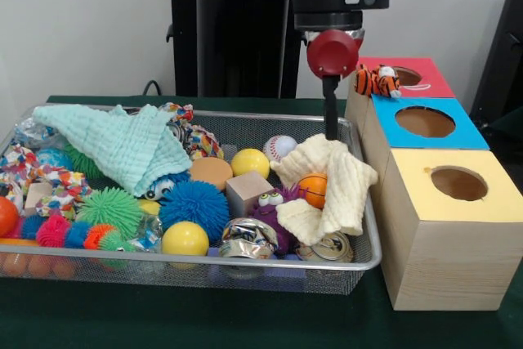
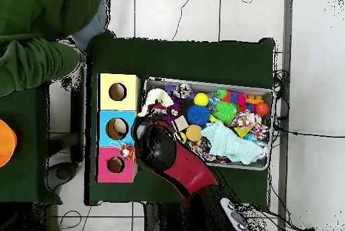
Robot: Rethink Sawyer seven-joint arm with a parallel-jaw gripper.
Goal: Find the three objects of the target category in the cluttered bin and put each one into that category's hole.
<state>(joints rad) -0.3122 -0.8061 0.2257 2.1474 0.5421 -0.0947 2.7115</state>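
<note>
The wire mesh bin (image 1: 245,265) fills the left of the table, packed with toys; it also shows in the overhead view (image 2: 209,83). An orange black-striped tiger (image 1: 376,80) lies on the red-topped box beside its round hole (image 1: 406,76), not in it. In the overhead view the tiger (image 2: 127,152) lies at the red box's edge next to the hole (image 2: 115,164). My gripper (image 1: 331,130) hangs over the bin's right end, just behind a cream cloth (image 1: 331,181) and left of the boxes. It holds nothing that I can see. No duck shows.
The blue-topped box (image 1: 425,123) and yellow-topped box (image 1: 458,184) stand in a row with the red one. Yellow balls (image 1: 185,239), crushed cans (image 1: 248,239), a mint cloth (image 1: 122,145) and spiky balls fill the bin. A person's green sleeve (image 2: 40,46) shows beyond the boxes.
</note>
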